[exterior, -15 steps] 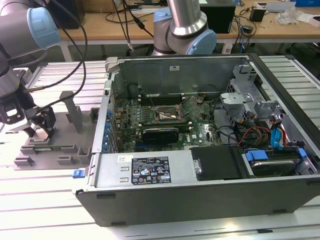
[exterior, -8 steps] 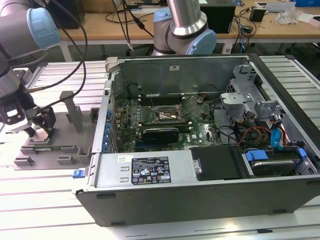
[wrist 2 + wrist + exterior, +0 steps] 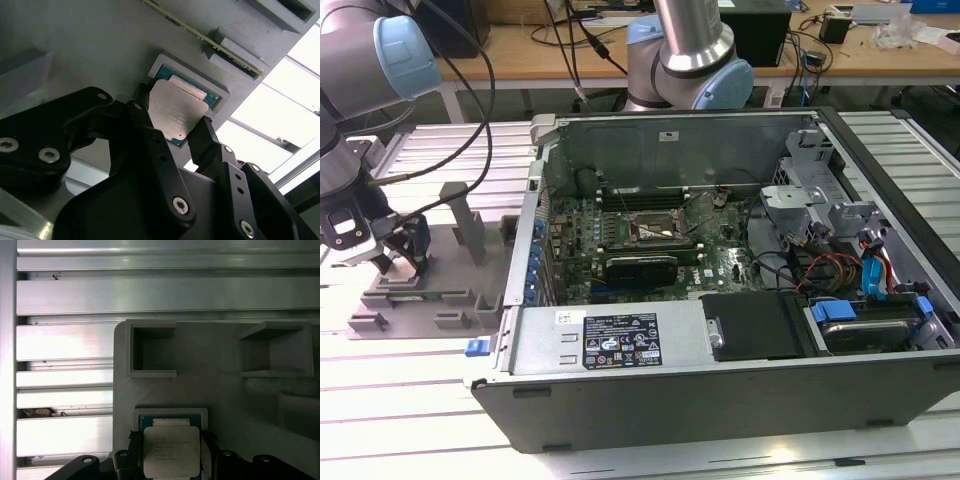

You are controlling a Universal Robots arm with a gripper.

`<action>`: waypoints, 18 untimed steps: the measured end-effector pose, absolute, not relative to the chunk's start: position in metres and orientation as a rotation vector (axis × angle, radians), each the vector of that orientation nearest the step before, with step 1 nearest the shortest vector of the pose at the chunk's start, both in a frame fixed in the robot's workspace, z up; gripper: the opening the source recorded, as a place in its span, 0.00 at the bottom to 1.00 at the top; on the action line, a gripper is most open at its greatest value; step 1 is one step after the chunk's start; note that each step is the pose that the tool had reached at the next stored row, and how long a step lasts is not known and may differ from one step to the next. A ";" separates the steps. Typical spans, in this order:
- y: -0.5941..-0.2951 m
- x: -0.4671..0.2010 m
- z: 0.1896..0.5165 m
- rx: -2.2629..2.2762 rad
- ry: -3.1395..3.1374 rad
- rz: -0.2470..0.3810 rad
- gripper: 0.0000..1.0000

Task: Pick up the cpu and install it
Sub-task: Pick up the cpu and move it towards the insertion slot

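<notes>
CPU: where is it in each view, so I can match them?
Exterior view: too small to make out; look where the gripper meets the grey tray, on the exterior view's left.
Second wrist view: cpu in its tray pocket, at the gripper's tip.
First wrist view: cpu in that pocket, near two open blocks.
Shared landmark: the grey tray.

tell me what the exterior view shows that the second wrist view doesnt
Exterior view: the open computer case with its dark motherboard socket, and the robot arm reaching down beside the case, on the exterior view's left.
Second wrist view: the cpu, silver top up, at a recess of the grey tray, close in front of the black hand.
Both: the tray and the hand low over it.
</notes>
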State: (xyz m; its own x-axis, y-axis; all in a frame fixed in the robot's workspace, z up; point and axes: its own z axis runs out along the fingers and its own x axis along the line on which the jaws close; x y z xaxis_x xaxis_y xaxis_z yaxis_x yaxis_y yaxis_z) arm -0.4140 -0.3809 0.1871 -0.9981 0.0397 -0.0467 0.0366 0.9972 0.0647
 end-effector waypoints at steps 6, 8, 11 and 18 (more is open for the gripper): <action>-0.381 -0.414 0.191 0.059 3.091 0.100 0.55; -0.381 -0.414 0.197 0.059 3.091 0.100 0.55; -0.381 -0.414 0.207 0.059 3.091 0.100 0.55; -0.381 -0.414 0.224 0.059 3.091 0.100 0.55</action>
